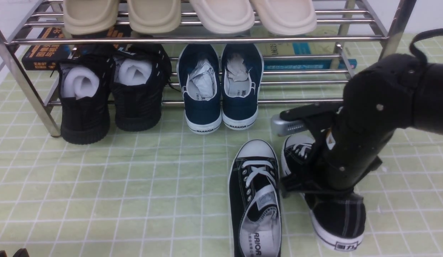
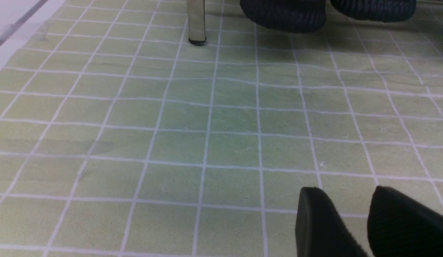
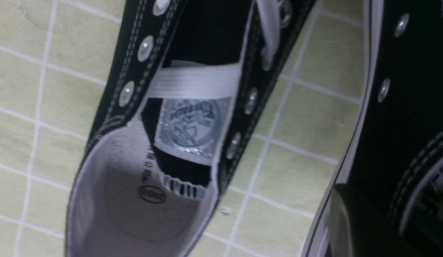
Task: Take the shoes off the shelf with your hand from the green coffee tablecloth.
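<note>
Shiny chrome metal tube shelf (image 1: pixel 193 40) gleamed, smooth and glossy. The black canvas sneakers with white laces (image 1: pixel 255 192) looked matt and woven, eyelets glinting metal, soles smooth rubber. Pale green gridded tablecloth (image 1: pixel 135 178) was matt, faintly wrinkled cloth.

Reaches down low with the right arm (image 1: pixel 371 117), right gripper (image 1: pixel 296 180) pointing down. Holds left gripper (image 2: pixel 353 217) fingers a little apart.

Two shoes (image 1: pixel 255 200) lie side by side on the cloth (image 1: pixel 135 185), in front of the shelf (image 1: pixel 207 40). The right arm (image 1: pixel 368 125) is over the right one. Four slippers (image 1: pixel 221 16) sit on the top rack. Below, stuffed shoes (image 1: pixel 85 117) stand left of slip-ons (image 1: pixel 203 110), with books (image 1: pixel 43 53) behind.
</note>
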Robot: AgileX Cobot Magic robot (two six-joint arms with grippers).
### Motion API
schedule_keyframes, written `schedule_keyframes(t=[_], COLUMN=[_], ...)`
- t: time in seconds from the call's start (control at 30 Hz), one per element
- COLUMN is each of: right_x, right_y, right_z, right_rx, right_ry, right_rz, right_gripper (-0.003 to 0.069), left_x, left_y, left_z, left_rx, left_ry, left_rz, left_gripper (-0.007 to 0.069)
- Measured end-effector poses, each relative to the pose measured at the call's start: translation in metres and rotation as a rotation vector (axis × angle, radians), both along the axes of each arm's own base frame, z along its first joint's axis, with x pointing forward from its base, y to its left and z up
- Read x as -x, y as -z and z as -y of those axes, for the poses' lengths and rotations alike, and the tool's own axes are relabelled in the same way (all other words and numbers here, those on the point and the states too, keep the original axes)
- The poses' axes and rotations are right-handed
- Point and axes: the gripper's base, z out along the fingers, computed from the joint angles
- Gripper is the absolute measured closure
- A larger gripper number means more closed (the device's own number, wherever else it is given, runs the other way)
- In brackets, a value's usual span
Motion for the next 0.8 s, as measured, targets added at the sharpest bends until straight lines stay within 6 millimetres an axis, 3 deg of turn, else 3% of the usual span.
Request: schedule_keyframes(t=[0.17, 0.3, 0.47, 0.57, 0.6, 0.67, 0.8], right_x=[0.0, 0.002, 0.008, 0.009, 0.01, 0.012, 0.021], right_y=[0.003, 0.004, 0.002, -0.01, -0.01, -0.03, -0.073], right_z=[-0.004, -0.006, -0.007, -0.009, -0.009, -0.01, -0.003], right_rx=[-0.03, -0.048, -0.055, -0.056, -0.055, -0.074, -0.124], right_ry=[0.017, 0.029, -0.012, -0.138, -0.139, -0.229, -0.3], right_rz=[-0.023, -0.054, -0.125, -0.13, -0.135, -0.119, 0.004], right_gripper=[0.0617, 0.0552, 0.0355, 0.0312, 0.0312, 0.0341, 0.0466], left_x=[0.0, 0.0, 0.0, 0.0, 0.0, 0.0, 0.0], left_y=[0.0, 0.0, 0.0, 0.0, 0.0, 0.0, 0.0], left_z=[0.0, 0.0, 0.0, 0.0, 0.0, 0.0, 0.0], left_rx=[0.0, 0.0, 0.0, 0.0, 0.0, 0.0, 0.0], left_ry=[0.0, 0.0, 0.0, 0.0, 0.0, 0.0, 0.0], left_rz=[0.0, 0.0, 0.0, 0.0, 0.0, 0.0, 0.0], left_gripper=[0.0383, 0.0383, 0.0383, 0.0383, 0.0383, 0.0383, 0.0383])
